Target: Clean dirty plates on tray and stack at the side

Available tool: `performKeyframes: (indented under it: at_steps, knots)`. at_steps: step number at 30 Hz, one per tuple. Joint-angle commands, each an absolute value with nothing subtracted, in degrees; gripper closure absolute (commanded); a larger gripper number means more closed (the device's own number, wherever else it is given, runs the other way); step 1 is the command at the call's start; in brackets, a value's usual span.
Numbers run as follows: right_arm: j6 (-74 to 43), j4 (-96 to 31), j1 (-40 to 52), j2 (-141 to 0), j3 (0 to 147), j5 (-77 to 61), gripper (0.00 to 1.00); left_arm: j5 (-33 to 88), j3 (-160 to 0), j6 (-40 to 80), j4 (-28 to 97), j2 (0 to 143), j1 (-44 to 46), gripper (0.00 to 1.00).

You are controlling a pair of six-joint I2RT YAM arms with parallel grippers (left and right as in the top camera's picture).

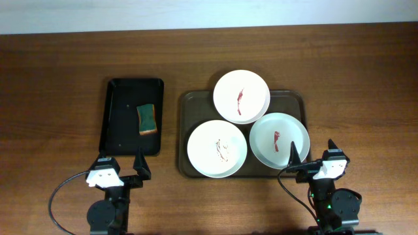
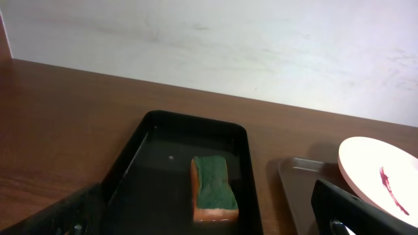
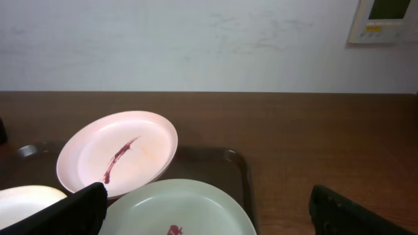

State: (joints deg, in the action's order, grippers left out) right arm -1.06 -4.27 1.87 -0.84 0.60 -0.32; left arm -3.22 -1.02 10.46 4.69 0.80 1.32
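Plates, three, white, each stained with reddish smear, on brown tray (image 1: 185, 117) right of table centre: far plate (image 1: 241, 96) overhangs far rim, near-left plate (image 1: 217, 149), near-right plate (image 1: 279, 140). Green-topped sponge (image 1: 148, 119) lies in black tray (image 1: 121, 104) just beside, to left. Left gripper (image 1: 121, 158) at black tray's near edge, fingers spread wide, holding nothing. Right gripper (image 1: 312, 147) beside near-right plate, equally wide, empty.
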Motion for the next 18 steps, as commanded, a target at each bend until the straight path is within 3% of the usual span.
performKeyframes:
  at_steps: [1,18]
  knots:
    - [-0.84,-4.54,2.24,-0.40,0.32,-0.86,0.01,-2.57,-0.54,9.69,4.62,0.34,1.02,0.01]
    - [-0.91,-4.60,2.24,-0.56,0.34,-0.86,0.01,-2.79,-0.54,9.28,4.62,1.54,1.02,0.01]
